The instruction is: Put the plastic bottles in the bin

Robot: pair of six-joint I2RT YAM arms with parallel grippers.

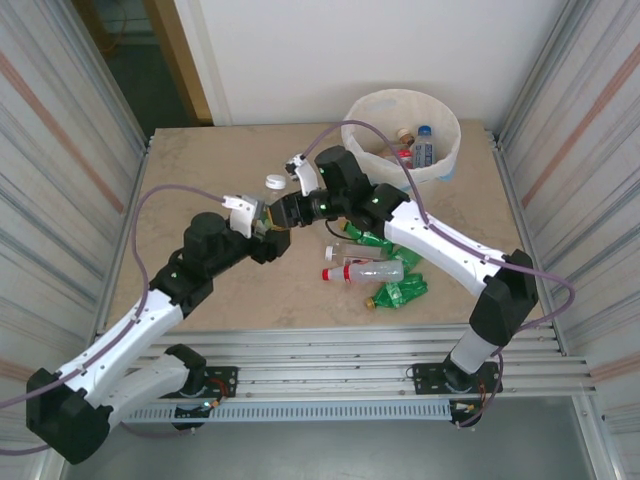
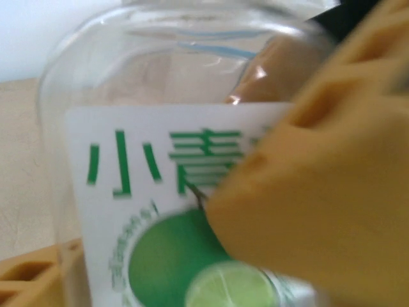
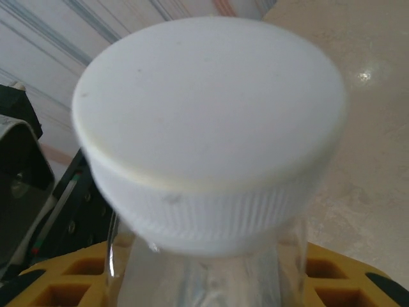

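Though blurred, white-capped bottle (image 3: 211, 128) between both pairs of yellow jaws.

The clear plastic bottle (image 2: 160, 77) is glossy and smooth, with a smooth white label printed in green (image 2: 128, 192). Its round white plastic cap (image 3: 211, 115) looks matt, ribbed round the side. The beige stone-look tabletop (image 3: 370, 96) is polished. The round cream-white plastic bin (image 1: 443, 168) looks matt.
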